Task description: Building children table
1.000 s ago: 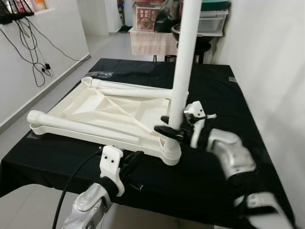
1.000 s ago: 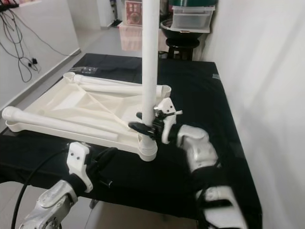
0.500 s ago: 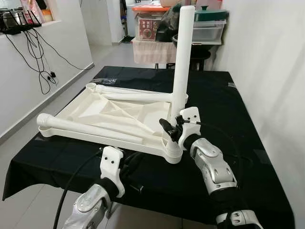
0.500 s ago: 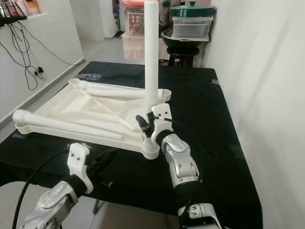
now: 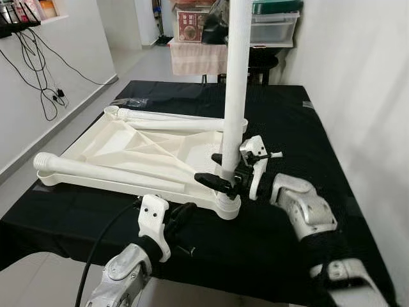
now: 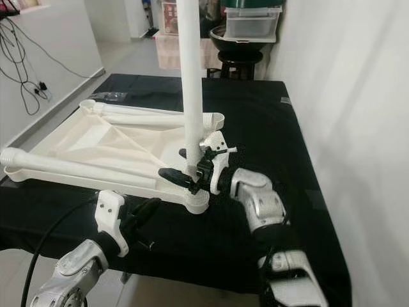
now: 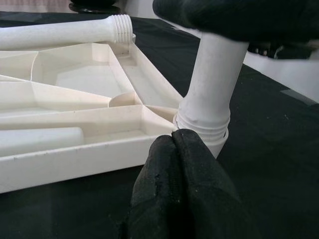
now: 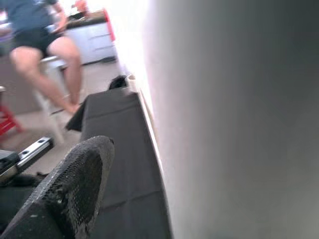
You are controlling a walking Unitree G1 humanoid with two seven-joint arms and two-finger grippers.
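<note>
The white plastic upturned table top (image 5: 128, 150) lies mid-frame on the black cloth; your right gripper (image 5: 220, 181) has swung back round the upright white leg (image 5: 235, 96), fingers pinching it — another screwing turn, likely. Left gripper (image 7: 182, 164) rests pressed together beside the socket.

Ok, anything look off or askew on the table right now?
Nothing looks damaged or spilled. The upright leg stands in the near corner socket of the upturned tabletop, with the right gripper around it. Three loose legs lie across the tabletop, not yet fitted. The left gripper is shut near the socket.
</note>
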